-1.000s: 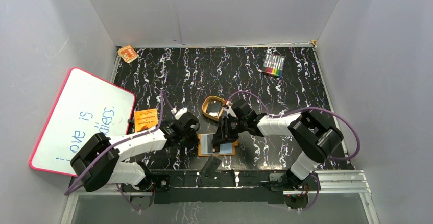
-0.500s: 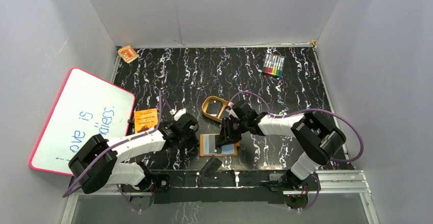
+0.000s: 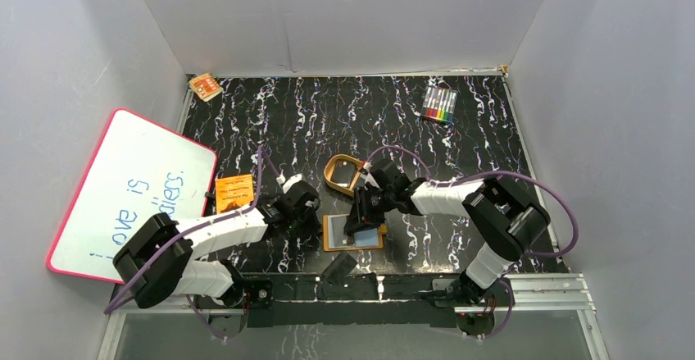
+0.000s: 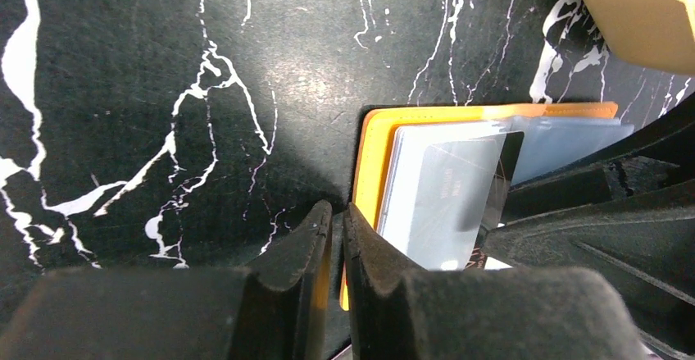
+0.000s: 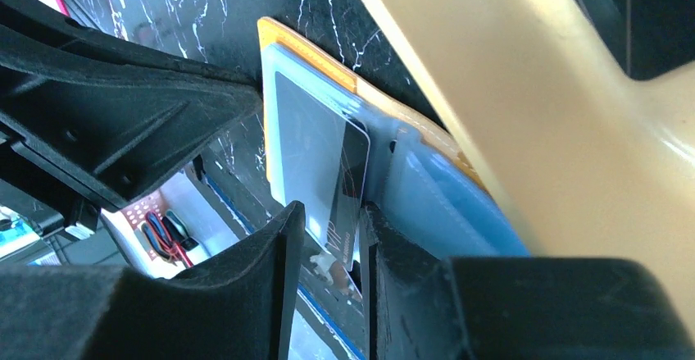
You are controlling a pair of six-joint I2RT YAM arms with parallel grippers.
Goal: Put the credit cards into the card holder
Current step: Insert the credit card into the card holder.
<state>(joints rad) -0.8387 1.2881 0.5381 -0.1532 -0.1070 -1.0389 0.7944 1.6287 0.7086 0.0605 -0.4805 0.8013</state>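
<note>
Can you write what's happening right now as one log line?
step: card into holder | right gripper: part open, at card | card: partly in holder | left gripper: nearly shut, at holder's edge

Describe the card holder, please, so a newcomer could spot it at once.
On the black marbled table, look mid-width near the front edge. The card holder lies open there, nearer than the tan oval tray; unlike the orange booklet, it shows pale blue-grey sleeves.

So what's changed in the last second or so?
The card holder slid slightly to the right as the right claw worked a black card into its sleeve. The left claw stayed beside the holder's left edge. The tray, booklet, markers and whiteboard stayed put.
</note>
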